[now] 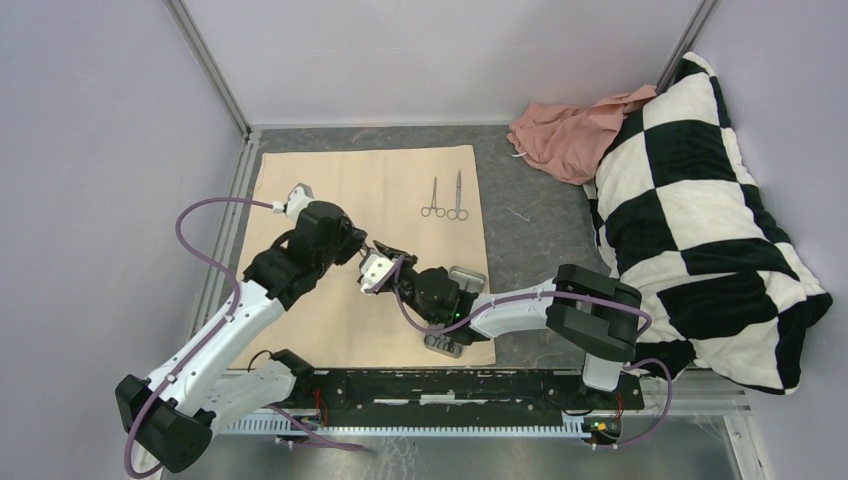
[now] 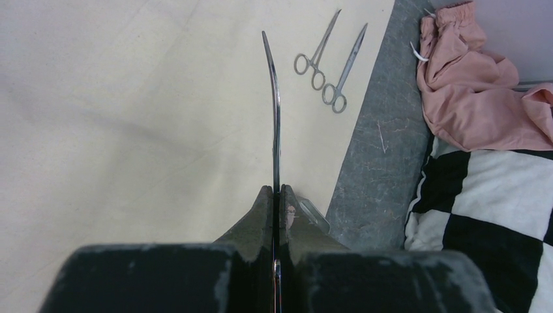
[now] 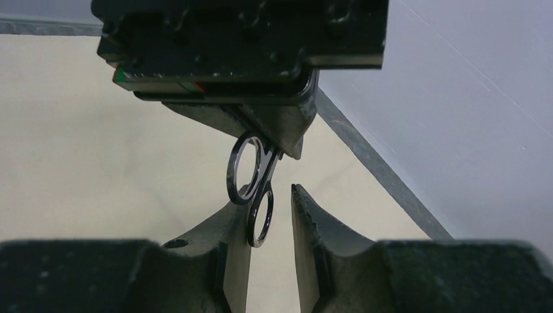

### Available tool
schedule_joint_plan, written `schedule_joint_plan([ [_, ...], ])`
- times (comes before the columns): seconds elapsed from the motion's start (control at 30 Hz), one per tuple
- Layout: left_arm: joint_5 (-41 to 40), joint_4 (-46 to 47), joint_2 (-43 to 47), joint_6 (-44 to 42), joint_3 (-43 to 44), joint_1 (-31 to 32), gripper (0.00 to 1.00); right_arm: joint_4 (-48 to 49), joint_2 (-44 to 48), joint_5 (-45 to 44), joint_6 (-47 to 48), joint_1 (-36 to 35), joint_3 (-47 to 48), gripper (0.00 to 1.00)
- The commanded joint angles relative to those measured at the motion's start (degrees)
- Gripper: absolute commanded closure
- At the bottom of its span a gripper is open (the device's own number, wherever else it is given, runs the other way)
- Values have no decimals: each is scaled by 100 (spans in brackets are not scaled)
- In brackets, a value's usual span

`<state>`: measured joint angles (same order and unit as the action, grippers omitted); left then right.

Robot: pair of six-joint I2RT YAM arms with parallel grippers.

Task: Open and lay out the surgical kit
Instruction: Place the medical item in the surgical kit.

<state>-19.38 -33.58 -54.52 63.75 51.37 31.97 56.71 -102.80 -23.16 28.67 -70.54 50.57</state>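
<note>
Right wrist view: slim silver scissor-handled instrument (image 3: 263, 171) clenched in left gripper (image 3: 274, 134) above beige cloth wrap (image 3: 98, 163), finger rings between parted jaws of right gripper (image 3: 270, 202), not yet gripped. Worth closing squarely on rings before any release from left.

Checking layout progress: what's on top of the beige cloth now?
On the cloth: two instruments side by side near its far right corner; steel tray at its right edge, partly covered by the right arm, some instruments' finger rings showing in its near part.
</note>
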Motion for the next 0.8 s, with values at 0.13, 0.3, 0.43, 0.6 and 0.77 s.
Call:
schedule_joint_plan([
  [0.13, -29, -24, -163, 265, 248, -7, 98, 501, -176, -198, -70, -91, 366, 93],
  [0.3, -118, -2, -30, 219, 219, -15, 67, 993, -116, -264, -233, -62, 65, 100],
  [0.43, -195, 331, 399, 65, 1, -15, 20, 1363, 269, 256, -1053, 113, -470, 100],
  [0.6, 464, 1406, 1031, -314, -592, -15, 4, 1686, 829, 1693, -3707, 869, -1093, 100],
  [0.77, 722, 1862, 1342, -214, -934, -15, 1, 2639, 797, 2453, -4864, 1253, -1467, 100],
])
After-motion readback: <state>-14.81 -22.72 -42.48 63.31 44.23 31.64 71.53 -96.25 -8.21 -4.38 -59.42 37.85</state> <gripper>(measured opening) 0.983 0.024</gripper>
